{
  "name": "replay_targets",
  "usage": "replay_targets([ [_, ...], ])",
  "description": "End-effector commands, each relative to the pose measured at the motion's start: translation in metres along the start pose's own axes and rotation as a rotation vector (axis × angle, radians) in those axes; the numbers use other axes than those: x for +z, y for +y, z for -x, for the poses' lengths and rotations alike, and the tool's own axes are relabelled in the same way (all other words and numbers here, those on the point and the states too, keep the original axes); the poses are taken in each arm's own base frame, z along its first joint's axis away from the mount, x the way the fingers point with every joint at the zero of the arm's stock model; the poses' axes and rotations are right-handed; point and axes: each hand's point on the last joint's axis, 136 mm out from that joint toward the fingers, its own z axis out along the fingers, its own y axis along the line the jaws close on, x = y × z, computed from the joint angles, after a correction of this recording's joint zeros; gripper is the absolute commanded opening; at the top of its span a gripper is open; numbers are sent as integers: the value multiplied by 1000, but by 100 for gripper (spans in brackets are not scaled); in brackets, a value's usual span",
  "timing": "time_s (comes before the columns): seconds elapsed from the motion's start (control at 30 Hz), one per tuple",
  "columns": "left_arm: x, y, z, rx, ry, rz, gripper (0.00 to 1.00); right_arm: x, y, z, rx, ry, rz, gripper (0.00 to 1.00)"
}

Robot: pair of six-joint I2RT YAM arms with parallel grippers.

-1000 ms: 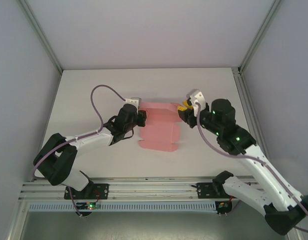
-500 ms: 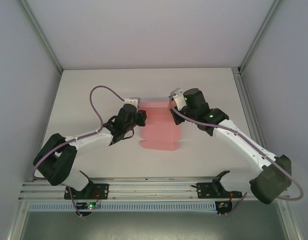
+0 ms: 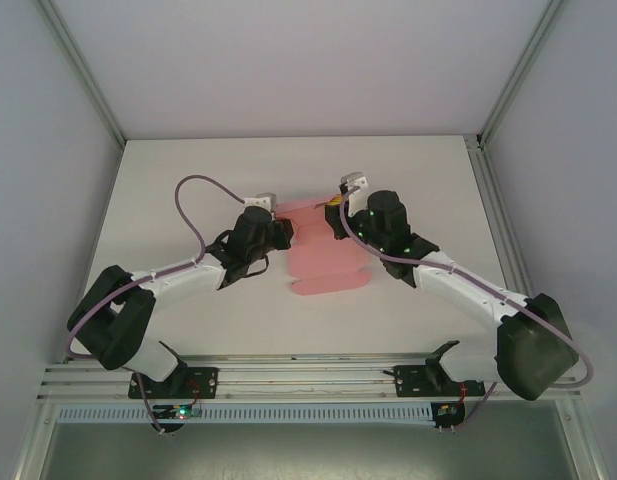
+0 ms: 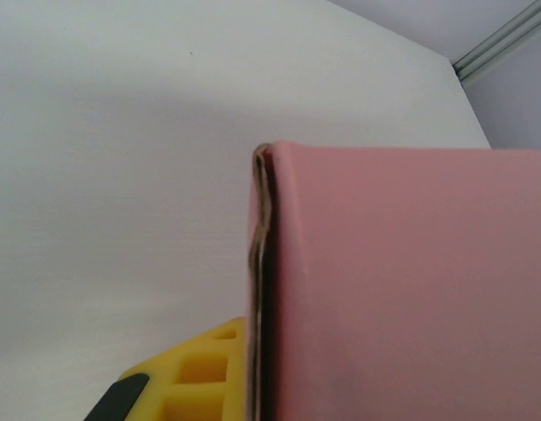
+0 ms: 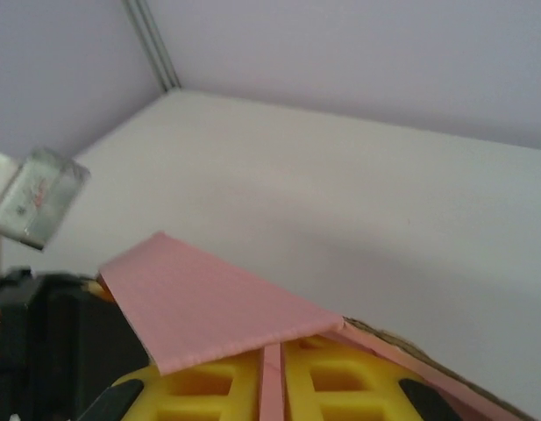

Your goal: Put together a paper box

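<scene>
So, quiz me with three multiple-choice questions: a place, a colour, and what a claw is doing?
1. Where is the paper box?
A) in the middle of the table, between the left gripper and the right gripper
B) at the far left corner
C) past the near edge

2. What colour are the right gripper's fingers?
A) blue
B) yellow
C) brown

3. The left gripper is:
A) wide open
B) shut on the paper box's edge
C) gripping a pen

1 A, the pink card spans both grippers; 2 B, seen at the right wrist; 3 B, the card edge is pinched.
</scene>
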Motion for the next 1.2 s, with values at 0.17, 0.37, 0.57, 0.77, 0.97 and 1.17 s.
replay_targets([
  [0.17,-3,-40,20,-84,-51,-160,0,-17,9,45,69,-195,5,21],
  [0.37,-1,-8,19,-100,-73,-18,0,-65,-23,16,-58,-2,-220,40],
  [0.57,4,-10,23,-122,-64,-24,0,-104,-45,-13,-7,72,-322,44],
  [0.77,8,-12,23,-136,-41,-10,0,-109,-35,-14,-5,69,-267,49],
  [0.97,8,-18,22,-146,-32,-40,0,-91,-39,-7,31,25,-272,51],
  [1.17,5,-22,21,-161,-24,-63,0,-80,-63,6,66,-2,-379,58],
])
